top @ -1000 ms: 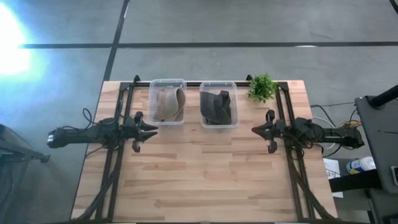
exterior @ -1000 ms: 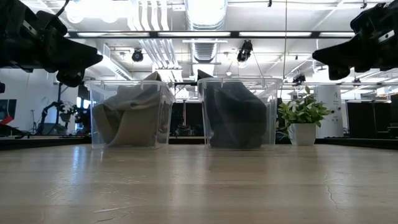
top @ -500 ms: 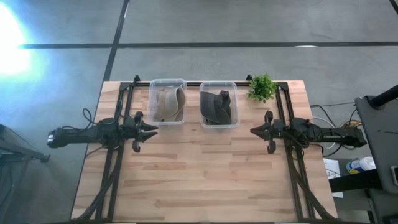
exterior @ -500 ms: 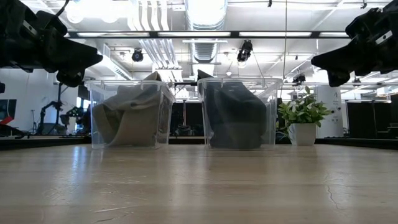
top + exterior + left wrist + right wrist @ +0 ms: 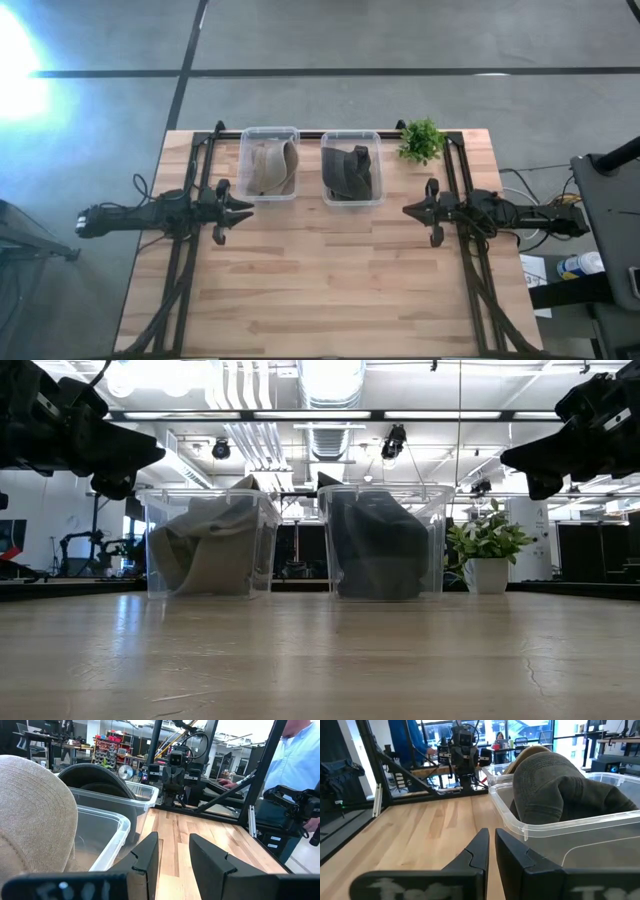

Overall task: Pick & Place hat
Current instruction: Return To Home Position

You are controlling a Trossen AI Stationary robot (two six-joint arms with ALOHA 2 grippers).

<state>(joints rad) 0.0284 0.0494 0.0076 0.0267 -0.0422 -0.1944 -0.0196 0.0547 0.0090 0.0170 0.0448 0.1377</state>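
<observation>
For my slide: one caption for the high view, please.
Beige fabric hats in the left clear plastic bin, black fabric hats in the right bin; left gripper and right gripper hang empty.

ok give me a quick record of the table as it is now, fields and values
left bin: transparent, far side of table, holds a beige cap
right bin: transparent, beside the left bin, holds black caps, number unclear
plant: far right corner, beside the right bin
left gripper: left side, by the left bin's near corner, fingers apart, empty
right gripper: right side, apart from the right bin, fingers close together, empty
table: wooden planks
</observation>
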